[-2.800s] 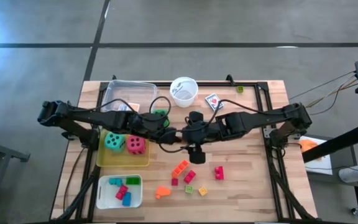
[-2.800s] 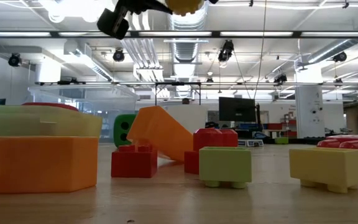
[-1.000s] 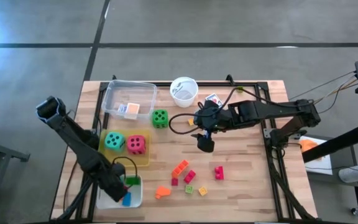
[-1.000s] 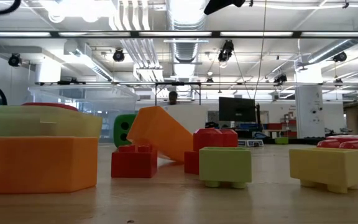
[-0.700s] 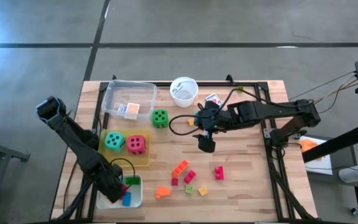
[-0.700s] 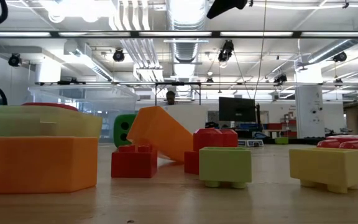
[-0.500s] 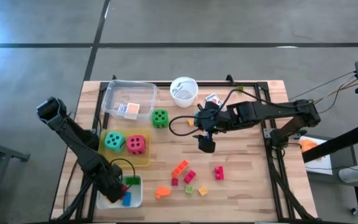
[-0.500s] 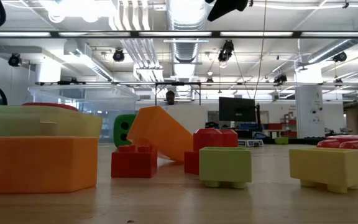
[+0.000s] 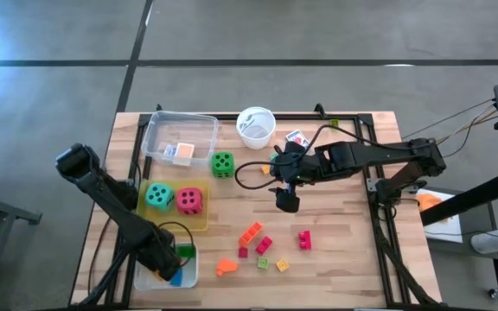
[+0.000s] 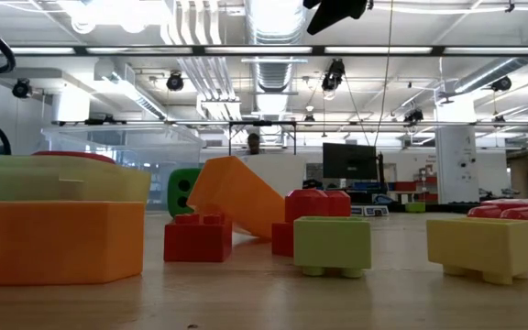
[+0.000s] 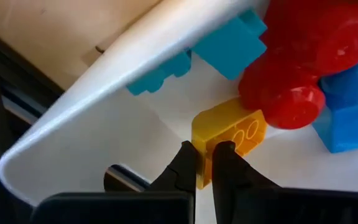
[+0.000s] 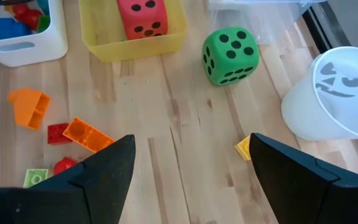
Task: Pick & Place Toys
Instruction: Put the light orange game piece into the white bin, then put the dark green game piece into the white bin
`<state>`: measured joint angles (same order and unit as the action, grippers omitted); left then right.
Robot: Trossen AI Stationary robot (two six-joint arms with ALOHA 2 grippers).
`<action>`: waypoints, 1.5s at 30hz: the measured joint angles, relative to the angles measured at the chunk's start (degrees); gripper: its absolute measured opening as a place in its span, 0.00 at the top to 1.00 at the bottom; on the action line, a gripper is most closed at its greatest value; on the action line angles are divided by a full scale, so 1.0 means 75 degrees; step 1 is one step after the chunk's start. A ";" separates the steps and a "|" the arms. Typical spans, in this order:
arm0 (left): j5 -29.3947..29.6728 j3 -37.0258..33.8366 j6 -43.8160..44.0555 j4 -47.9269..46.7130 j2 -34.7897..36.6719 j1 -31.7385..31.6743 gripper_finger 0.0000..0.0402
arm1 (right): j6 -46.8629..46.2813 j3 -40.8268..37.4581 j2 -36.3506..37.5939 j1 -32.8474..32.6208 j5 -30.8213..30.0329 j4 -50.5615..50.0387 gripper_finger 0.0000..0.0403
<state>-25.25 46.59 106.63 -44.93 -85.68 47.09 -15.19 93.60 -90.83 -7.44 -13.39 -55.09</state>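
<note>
Left gripper [image 11: 204, 163], fingers closed, holding small yellow plastic block [image 11: 229, 134] inside white rectangular tray [image 9: 150, 278], table's 7 o'clock. Right gripper [image 9: 286, 200] jaws wide apart, holding nothing, above table centre; green foam die [image 12: 230, 53] at its 10 o'clock.
</note>
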 joint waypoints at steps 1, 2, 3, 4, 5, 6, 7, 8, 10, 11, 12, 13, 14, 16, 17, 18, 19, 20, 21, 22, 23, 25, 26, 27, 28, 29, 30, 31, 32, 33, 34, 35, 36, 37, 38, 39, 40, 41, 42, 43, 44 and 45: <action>-0.0012 0.0003 -0.0039 0.0005 -0.0052 0.0000 0.97 | -0.0004 0.0000 0.0000 0.0000 0.0000 0.0000 0.23; -0.0020 0.0003 -0.0054 0.0017 -0.0091 0.0000 0.97 | -0.0004 0.0000 0.0000 0.0000 0.0000 0.0000 0.23; -0.0018 0.0011 -0.0095 0.0017 -0.0125 0.0000 0.98 | -0.0004 0.0000 0.0000 0.0000 0.0000 0.0000 0.23; -0.0029 0.0012 -0.0145 0.0019 -0.0149 0.0000 0.98 | -0.0004 0.0000 0.0000 0.0000 0.0000 0.0003 0.23; -0.0034 0.0012 -0.0172 0.0017 -0.0156 0.0000 0.98 | -0.0006 0.0000 0.0000 0.0000 0.0002 0.0001 0.23; -0.0032 0.0009 -0.0176 0.0014 -0.0153 0.0000 0.98 | -0.0013 0.0000 0.0000 0.0000 0.0002 0.0003 0.23; -0.0032 0.0009 -0.0181 0.0014 -0.0153 0.0000 0.98 | -0.0016 0.0000 0.0000 0.0000 0.0003 0.0003 0.23; -0.0026 0.0009 -0.0181 0.0014 -0.0153 0.0003 0.98 | -0.0013 0.0000 0.0000 0.0000 0.0003 0.0003 0.23; -0.0024 0.0009 -0.0181 0.0012 -0.0153 0.0002 0.98 | 0.0002 0.0000 0.0000 0.0000 0.0003 0.0003 0.23; -0.0016 0.0009 -0.0181 0.0012 -0.0153 0.0003 0.98 | 0.0002 0.0000 0.0000 0.0000 0.0003 0.0003 0.23; -0.0012 0.0009 -0.0182 0.0010 -0.0153 0.0001 0.98 | 0.0004 0.0000 0.0000 0.0000 0.0000 0.0003 0.23; -0.0012 0.0009 -0.0188 0.0009 -0.0153 0.0000 0.98 | 0.0007 0.0000 0.0000 0.0000 0.0003 0.0006 0.23; -0.0009 0.0009 -0.0189 0.0009 -0.0153 0.0000 0.98 | 0.0012 0.0000 0.0000 0.0000 0.0003 0.0006 0.23; -0.0009 0.0009 -0.0203 0.0005 -0.0153 0.0000 0.98 | 0.0015 0.0000 0.0000 0.0000 0.0003 0.0006 0.23; -0.0006 0.0009 -0.0245 0.0003 -0.0153 0.0000 0.97 | 0.0016 0.0000 0.0000 0.0000 0.0003 0.0006 0.23; -0.0005 0.0007 -0.0281 0.0006 -0.0145 0.0001 0.95 | 0.0016 0.0000 0.0000 0.0000 0.0003 0.0007 0.23; 0.0013 0.0008 -0.0340 0.0006 -0.0141 0.0000 0.92 | 0.0019 0.0000 0.0000 0.0000 0.0003 0.0008 0.23; 0.0025 0.0008 -0.0413 0.0006 -0.0141 0.0000 0.89 | 0.0019 0.0000 0.0000 -0.0003 0.0003 0.0012 0.23; 0.0034 0.0011 -0.0413 -0.0009 -0.0141 0.0000 0.85 | 0.0019 0.0000 0.0000 -0.0003 0.0001 0.0012 0.23; 0.0052 0.0012 -0.0411 -0.0031 -0.0141 0.0000 0.81 | 0.0019 0.0000 0.0000 -0.0003 0.0003 0.0012 0.23; 0.0059 0.0010 -0.0411 -0.0038 -0.0139 -0.0011 0.77 | 0.0019 0.0000 0.0000 -0.0003 0.0003 0.0014 0.23; 0.0077 0.0006 -0.0409 -0.0039 -0.0137 -0.0020 0.69 | 0.0021 0.0000 0.0000 -0.0003 0.0001 0.0017 0.23; 0.0079 0.0006 -0.0409 -0.0038 -0.0131 -0.0020 0.65 | 0.0022 0.0000 0.0000 -0.0003 0.0001 0.0017 0.23; 0.0076 0.0006 -0.0409 -0.0038 -0.0127 -0.0025 0.61 | 0.0022 0.0000 0.0000 -0.0003 0.0002 0.0017 0.23; 0.0075 0.0006 -0.0408 -0.0038 -0.0127 -0.0026 0.57 | 0.0022 0.0000 0.0000 -0.0003 0.0003 0.0017 0.23; 0.0073 0.0006 -0.0410 -0.0035 -0.0127 -0.0026 0.53 | 0.0025 0.0000 0.0000 -0.0003 0.0000 0.0017 0.23; 0.0073 0.0006 -0.0411 -0.0035 -0.0115 -0.0026 0.50 | 0.0025 0.0000 0.0000 -0.0003 0.0000 0.0017 0.23; 0.0070 0.0006 -0.0408 -0.0035 -0.0099 -0.0029 0.47 | 0.0025 0.0000 0.0000 -0.0003 0.0003 0.0015 0.23; 0.0065 0.0009 -0.0410 -0.0030 -0.0090 -0.0034 0.44 | 0.0025 0.0000 0.0000 -0.0003 0.0002 0.0017 0.23; 0.0047 0.0023 -0.0410 -0.0037 -0.0083 -0.0038 0.42 | 0.0025 0.0000 0.0000 -0.0003 0.0001 0.0017 0.23; 0.0047 0.0045 -0.0420 -0.0032 -0.0083 -0.0036 0.41 | 0.0025 0.0000 0.0000 -0.0003 0.0001 0.0015 0.23; 0.0047 0.0068 -0.0444 -0.0029 -0.0078 -0.0038 0.41 | 0.0027 0.0001 0.0000 -0.0003 0.0001 0.0016 0.23; 0.0044 0.0104 -0.0449 -0.0038 -0.0074 -0.0040 0.41 | 0.0028 0.0000 0.0000 -0.0003 0.0000 0.0016 0.23; 0.0051 0.0139 -0.0480 -0.0040 -0.0074 -0.0041 0.41 | 0.0028 0.0000 0.0000 -0.0003 -0.0004 0.0019 0.23; 0.0072 0.0174 -0.0480 -0.0035 -0.0074 -0.0041 0.42 | 0.0024 0.0000 0.0000 -0.0002 -0.0006 0.0036 0.23; 0.0119 0.0205 -0.0480 -0.0041 -0.0074 -0.0041 0.43 | 0.0001 0.0000 0.0000 0.0005 -0.0006 0.0069 0.23; 0.0169 0.0251 -0.0503 -0.0059 -0.0071 -0.0041 0.44 | -0.0081 0.0000 0.0000 0.0027 -0.0007 0.0092 0.23; 0.0188 0.0314 -0.0556 -0.0079 -0.0071 -0.0041 0.45 | -0.0190 0.0000 0.0000 0.0058 -0.0008 0.0099 0.23; 0.0195 0.0391 -0.0591 -0.0123 -0.0071 -0.0041 0.46 | -0.0323 0.0000 -0.0003 0.0106 -0.0006 0.0102 0.23; 0.0195 0.0474 -0.0666 -0.0186 -0.0064 -0.0041 0.47 | -0.0424 0.0000 -0.0003 0.0163 -0.0008 0.0099 0.23; 0.0195 0.0567 -0.0739 -0.0241 -0.0053 -0.0041 0.48 | -0.0507 0.0000 -0.0003 0.0236 -0.0009 0.0088 0.23; 0.0216 0.0678 -0.0873 -0.0290 -0.0027 -0.0041 0.49 | -0.0545 0.0000 -0.0003 0.0303 -0.0014 0.0066 0.23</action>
<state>-23.64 51.68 100.08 -47.10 -85.88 46.78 -19.28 93.60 -90.85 -5.17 -13.49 -54.60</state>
